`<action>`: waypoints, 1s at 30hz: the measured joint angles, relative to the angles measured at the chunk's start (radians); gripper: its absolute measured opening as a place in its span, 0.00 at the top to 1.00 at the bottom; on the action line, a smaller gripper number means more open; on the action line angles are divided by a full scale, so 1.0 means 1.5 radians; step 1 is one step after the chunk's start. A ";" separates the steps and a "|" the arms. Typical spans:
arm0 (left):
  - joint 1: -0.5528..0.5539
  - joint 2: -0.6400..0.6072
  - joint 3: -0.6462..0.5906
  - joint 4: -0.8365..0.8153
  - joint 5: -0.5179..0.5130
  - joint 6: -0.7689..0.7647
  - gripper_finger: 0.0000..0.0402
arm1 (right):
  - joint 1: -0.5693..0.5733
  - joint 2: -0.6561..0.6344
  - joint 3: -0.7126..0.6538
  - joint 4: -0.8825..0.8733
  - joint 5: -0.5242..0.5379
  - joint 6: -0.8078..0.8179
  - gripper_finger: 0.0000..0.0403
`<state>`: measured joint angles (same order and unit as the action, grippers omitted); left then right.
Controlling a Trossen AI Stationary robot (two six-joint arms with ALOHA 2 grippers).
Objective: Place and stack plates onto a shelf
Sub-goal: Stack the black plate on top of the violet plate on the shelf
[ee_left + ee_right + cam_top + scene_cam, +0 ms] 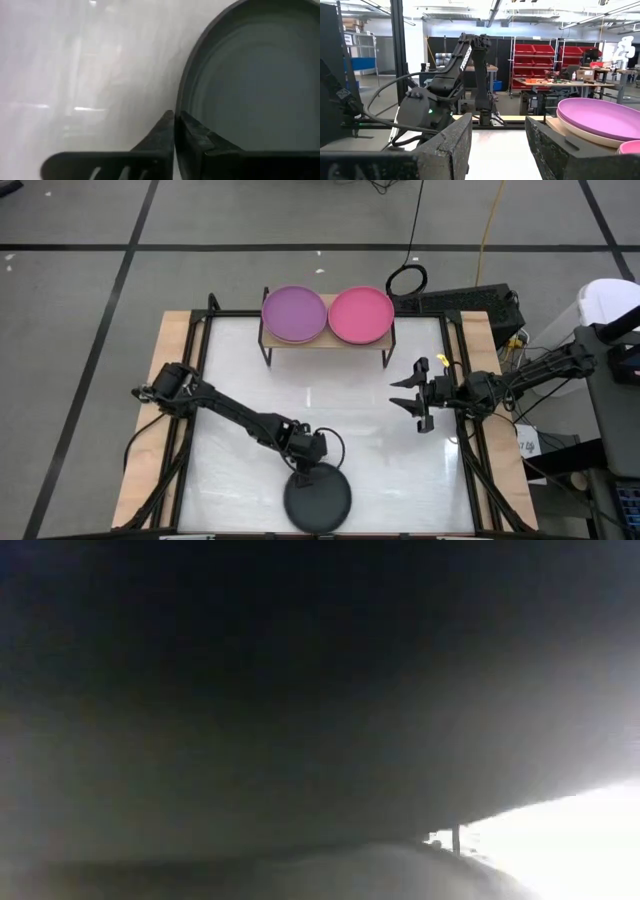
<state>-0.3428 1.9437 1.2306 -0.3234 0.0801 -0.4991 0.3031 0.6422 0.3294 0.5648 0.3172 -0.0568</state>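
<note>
Gripping one black plate [318, 500], left claw [307, 463]

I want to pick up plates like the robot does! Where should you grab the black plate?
By its rim. The black plate is held up near the table's front edge, and its thin raised edge gives two fingers something to pinch. The left gripper does just that, closed on the rim on the side nearest its arm. The right gripper waits open beside the shelf.
</note>
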 joint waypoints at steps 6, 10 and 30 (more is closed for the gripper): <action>0.044 -0.084 -0.001 -0.051 0.004 0.069 0.98 | 0.000 -0.003 0.000 0.000 -0.003 -0.002 0.59; 0.099 -0.198 -0.001 -0.117 -0.039 0.121 0.98 | 0.000 -0.005 0.000 0.000 -0.003 0.006 0.59; 0.749 -0.469 0.000 -0.112 0.066 0.218 0.98 | 0.000 -0.005 0.000 -0.005 -0.002 0.001 0.59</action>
<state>0.7809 1.2409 1.2304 -0.4910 0.1788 -0.1714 0.3027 0.6342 0.3290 0.5568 0.3141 -0.0546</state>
